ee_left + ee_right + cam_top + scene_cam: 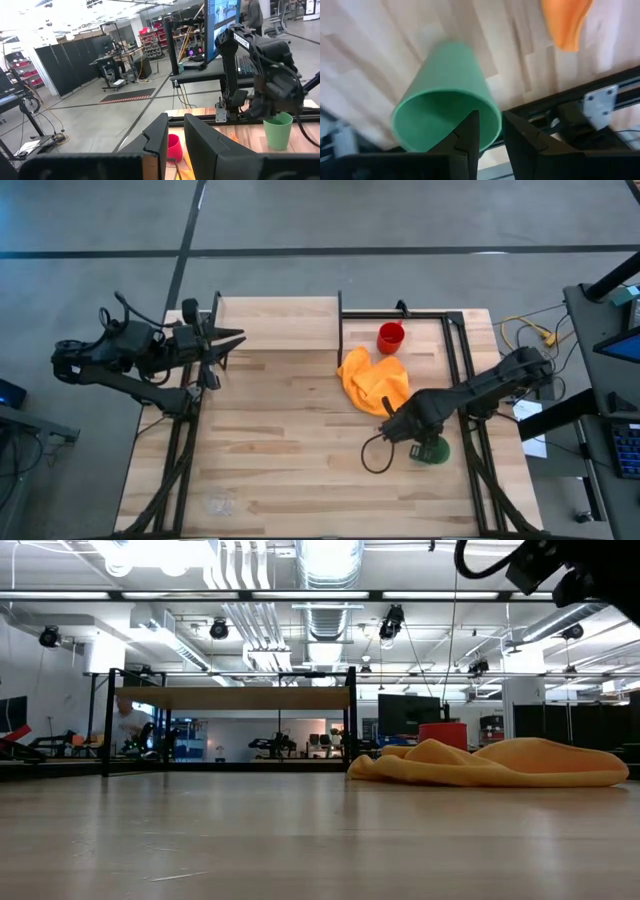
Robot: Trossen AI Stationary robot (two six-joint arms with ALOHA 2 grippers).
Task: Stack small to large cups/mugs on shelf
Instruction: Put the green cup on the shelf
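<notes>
Right gripper (490, 132) lowering, part open, over rim of green plastic handleless cup (447, 95) beside crumpled orange cloth (375, 380), left gripper (172, 137) narrowly parted, empty, beyond cloth.

I'm working in a big robotics lab or workshop hall: exposed ceiling ducts (330, 565) and strip lights, polished concrete floor (400, 220), black partition screens (75, 67), monitors (222, 15) on benches, cables, a person (254, 15) far back.

green cup (445, 95), red mug (390, 337), orange cloth (375, 380), light wooden shelf (280, 310)
</notes>
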